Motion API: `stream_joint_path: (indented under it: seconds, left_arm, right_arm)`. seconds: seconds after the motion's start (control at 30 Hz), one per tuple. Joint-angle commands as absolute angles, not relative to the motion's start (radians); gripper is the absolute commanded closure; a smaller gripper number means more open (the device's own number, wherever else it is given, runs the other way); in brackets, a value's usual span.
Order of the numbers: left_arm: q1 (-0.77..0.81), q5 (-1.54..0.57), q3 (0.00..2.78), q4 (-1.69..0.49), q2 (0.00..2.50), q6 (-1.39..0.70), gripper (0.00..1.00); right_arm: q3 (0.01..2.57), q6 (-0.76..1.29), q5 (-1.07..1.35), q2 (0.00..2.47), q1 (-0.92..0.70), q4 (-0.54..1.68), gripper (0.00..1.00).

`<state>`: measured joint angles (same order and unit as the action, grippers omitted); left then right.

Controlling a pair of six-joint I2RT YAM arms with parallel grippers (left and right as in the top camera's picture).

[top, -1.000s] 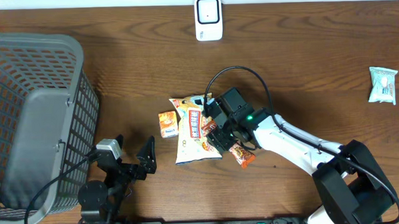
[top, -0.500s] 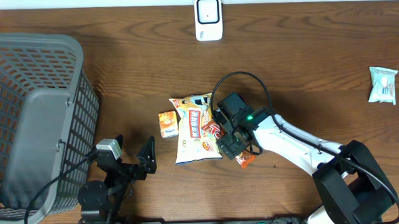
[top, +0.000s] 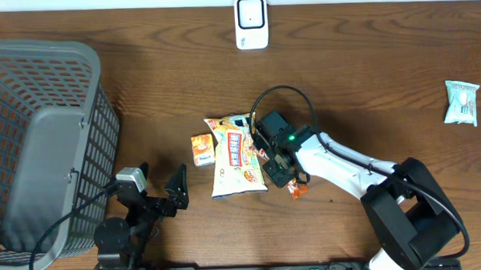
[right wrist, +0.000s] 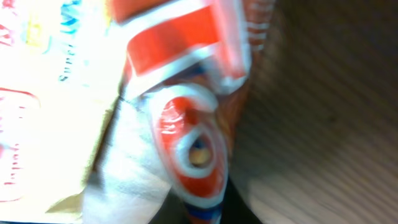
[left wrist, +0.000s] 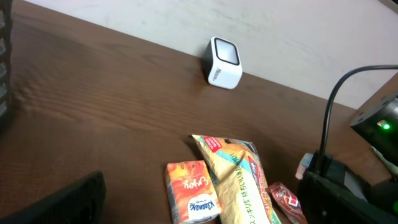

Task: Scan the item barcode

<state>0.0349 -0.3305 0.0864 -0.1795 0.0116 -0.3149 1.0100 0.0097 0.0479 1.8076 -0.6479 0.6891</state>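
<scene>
I'd say this is the grab step. The right gripper (top: pixel 278 167) sits just below and right of the overhead frame's centre, with its jaws pinched all the way shut. From its wrist cam, the thing caught there looks like the small red packet (right wrist: pixel 186 143). The wrapper fills only the centre of the view and is crumpled at the middle. I can't see the fingertips themselves though, so no idea how solid the pinch is.

The packet lies on the table (top: pixel 383 82), touching the right edge of the big yellow snack bag (top: pixel 235 163), and its orange tail pokes out at the claw's lower right. A little orange box (top: pixel 202 149) sits just left of the bag.

Over at lower left, the left gripper (top: pixel 159 184) is parked near the grey basket (top: pixel 37 51), jaws spread wide and holding nothing.

My guess for the next move is to lift the packet clear without hauling the bag along. Then carry it to the white scanner (top: pixel 251 22) at top centre — well apart from here — and turn the barcode face toward its window. No barcode shows in any view, so that may take some rotating.
</scene>
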Motion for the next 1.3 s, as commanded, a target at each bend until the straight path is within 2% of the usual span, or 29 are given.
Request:
stream_joint_path:
  seconds: [0.0, 0.17, 0.33, 0.53, 0.6, 0.77, 0.87, 1.1, 1.27]
  left_arm:
    - [0.037, -0.324, 0.073, -0.186, 0.012, -0.32, 0.02]
    - [0.037, -0.324, 0.073, -0.186, 0.012, -0.32, 0.02]
    - [0.037, -0.324, 0.073, -0.186, 0.012, -0.32, 0.02]
    - [0.037, -0.325, 0.073, -0.186, 0.012, -0.32, 0.02]
    - [0.037, -0.324, 0.073, -0.186, 0.012, -0.32, 0.02]
    - [0.037, -0.325, 0.073, -0.186, 0.012, -0.32, 0.02]
    - [0.037, -0.324, 0.073, -0.186, 0.012, -0.32, 0.02]
    - [0.037, -0.325, 0.073, -0.186, 0.012, -0.32, 0.02]
    - [0.037, -0.325, 0.073, -0.186, 0.012, -0.32, 0.02]
  right_arm:
    - [0.948, -0.009, 0.34, 1.91, -0.639, 0.738, 0.99]
    - [1.033, -0.146, 0.654, 1.882, -0.559, 0.874, 0.99]
    - [1.118, -0.389, 0.913, 1.839, -0.452, 1.034, 0.99]
    - [1.137, -0.88, 1.277, 1.8, -0.364, 1.274, 0.99]
    - [1.136, -1.05, 1.315, 1.8, -0.361, 1.378, 0.99]
    - [1.136, -1.269, 1.365, 1.8, -0.363, 1.563, 0.99]
    - [1.136, -1.48, 1.372, 1.8, -0.368, 1.698, 0.99]
    - [1.134, -1.509, 1.359, 1.798, -0.368, 1.701, 0.99]
    - [1.134, -1.456, 1.313, 1.799, -0.367, 1.614, 0.99]
